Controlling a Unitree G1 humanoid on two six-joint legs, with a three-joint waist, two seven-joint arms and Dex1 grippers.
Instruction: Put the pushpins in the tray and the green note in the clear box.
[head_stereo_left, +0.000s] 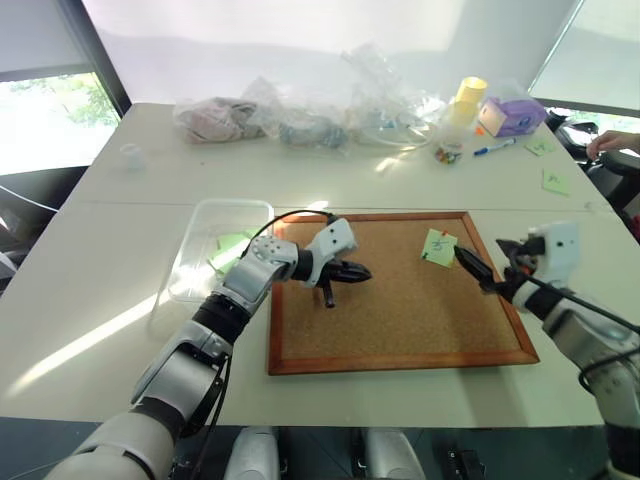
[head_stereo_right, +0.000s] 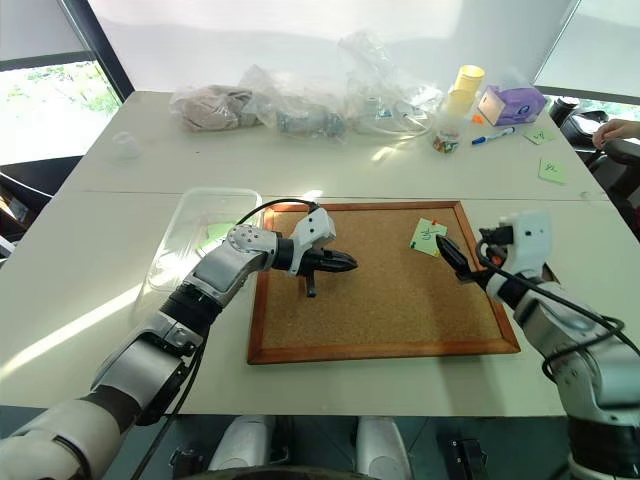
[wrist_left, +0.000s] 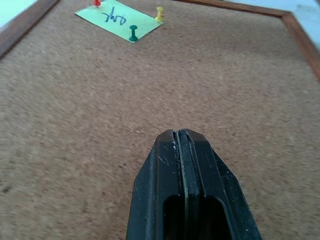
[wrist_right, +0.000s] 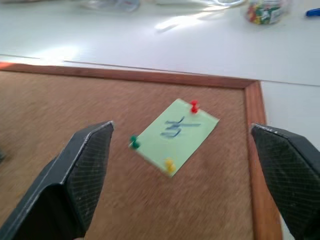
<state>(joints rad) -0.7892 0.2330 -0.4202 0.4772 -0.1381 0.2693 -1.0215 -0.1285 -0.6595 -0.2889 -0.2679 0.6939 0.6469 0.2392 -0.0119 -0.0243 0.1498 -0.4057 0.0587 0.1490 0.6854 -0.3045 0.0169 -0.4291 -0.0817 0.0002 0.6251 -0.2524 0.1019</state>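
The white counter (head_stereo_left: 120, 330) carries a corkboard (head_stereo_left: 400, 320). Over its middle the left end effector (head_stereo_left: 352, 271) hangs pinched shut, empty. The right end effector (wrist_right: 182, 165) gapes wide, facing the green note (wrist_right: 176, 135), pinned by red, green and yellow pushpins (wrist_right: 194, 105). The clear box (head_stereo_left: 190, 255) holds something green, hard to identify.

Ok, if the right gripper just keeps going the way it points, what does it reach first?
Most likely the green note pinned to the corkboard. The open right gripper points at it, with the yellow pin at the nearest edge. Depth is hard to judge, so it could touch bare cork just short of it.
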